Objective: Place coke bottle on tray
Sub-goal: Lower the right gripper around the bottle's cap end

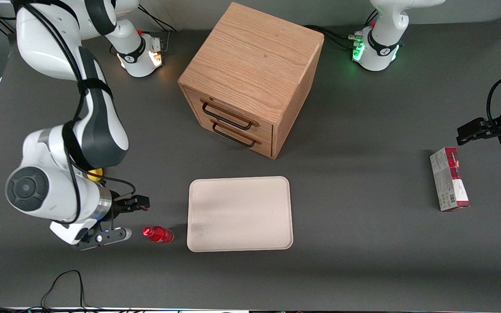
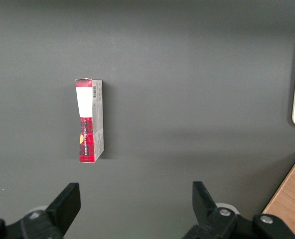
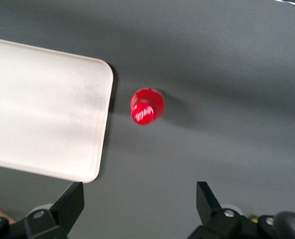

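Observation:
The coke bottle [image 1: 158,234], small and red with a red cap, stands on the grey table just off the smudged corner of the tray [image 1: 239,213], apart from its rim. The tray is a large cream-white rectangle and holds nothing. My gripper [image 1: 135,218] hangs high over the table beside the bottle, toward the working arm's end, open, with nothing between its fingers. In the right wrist view the bottle [image 3: 147,106] shows from above next to the tray's rounded corner [image 3: 95,99], a short way ahead of the open gripper [image 3: 140,201].
A wooden drawer cabinet [image 1: 250,78] stands farther from the front camera than the tray. A red-and-white carton [image 1: 449,179] lies toward the parked arm's end, also the carton [image 2: 89,121] in the left wrist view. A yellow lump [image 1: 96,174] peeks out under my arm.

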You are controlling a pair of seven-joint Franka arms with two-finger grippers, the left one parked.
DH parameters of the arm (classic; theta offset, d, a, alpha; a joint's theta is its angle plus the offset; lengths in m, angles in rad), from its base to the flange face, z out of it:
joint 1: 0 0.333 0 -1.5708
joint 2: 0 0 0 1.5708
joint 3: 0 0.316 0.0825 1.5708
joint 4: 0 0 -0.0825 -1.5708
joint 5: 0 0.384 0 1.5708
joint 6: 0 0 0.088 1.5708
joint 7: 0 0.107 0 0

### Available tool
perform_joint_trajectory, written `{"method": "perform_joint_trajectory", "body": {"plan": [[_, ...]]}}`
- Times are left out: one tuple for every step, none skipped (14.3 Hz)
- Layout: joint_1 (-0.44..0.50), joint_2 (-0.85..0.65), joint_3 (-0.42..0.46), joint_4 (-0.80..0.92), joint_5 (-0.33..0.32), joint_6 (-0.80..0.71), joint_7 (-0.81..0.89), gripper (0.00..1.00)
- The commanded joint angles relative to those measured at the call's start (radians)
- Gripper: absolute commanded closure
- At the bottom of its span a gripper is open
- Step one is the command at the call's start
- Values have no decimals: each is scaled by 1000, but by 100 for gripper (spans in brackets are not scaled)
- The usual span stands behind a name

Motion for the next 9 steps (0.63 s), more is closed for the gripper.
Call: {"method": "perform_joint_trajectory", "body": {"plan": [[12,11,3,-62,14,92,22,0],[9,22,3,-65,14,109,22,0],[9,34,3,-65,14,126,20,0],[9,48,3,-65,14,135,20,0],[9,61,3,-65,13,152,20,0],[9,67,1,-65,13,169,17,0],[8,74,3,-65,13,178,13,0],[5,85,3,-62,13,194,10,0],[2,97,3,-62,13,217,8,0]]}}
